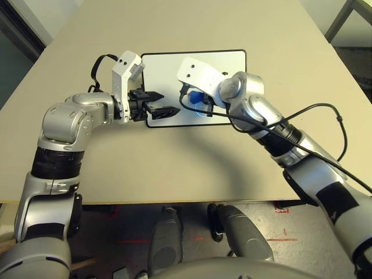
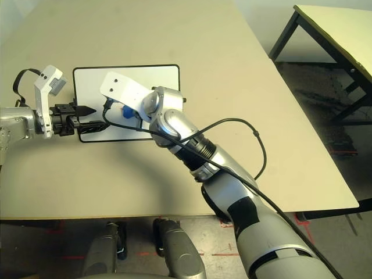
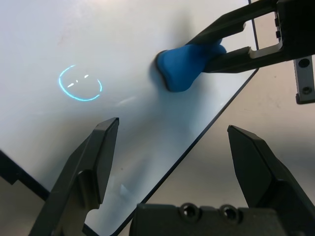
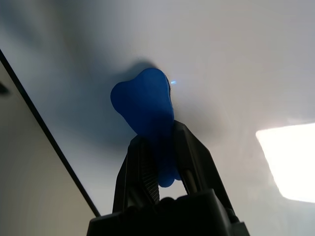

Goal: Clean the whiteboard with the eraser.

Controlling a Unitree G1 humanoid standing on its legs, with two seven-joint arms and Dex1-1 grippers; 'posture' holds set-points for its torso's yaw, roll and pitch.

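Nearest the table's (image 1: 174, 174) front edge lies bare beige surface, crossed by my two silver forearms. My left gripper (image 1: 156, 108) hovers at the near left corner of the whiteboard (image 1: 224, 61), its jaws spread open and holding nothing; the tips point across the board's near edge toward my other arm. My right gripper (image 4: 158, 147) reaches in from the right, jaws closed on the eraser (image 4: 145, 105), gripping the blue block by its narrow waist. The eraser's broad free end presses against the white surface near the board's near edge, roughly midway along it. Just beside the eraser, on the side toward the table's front edge, a bluish ring (image 3: 79, 84) shows on the board. The whiteboard lies flat toward the middle of the table, about centred from left to right, long sides parallel to the front edge. A black cable (image 1: 325, 107) loops from my right forearm over the table.
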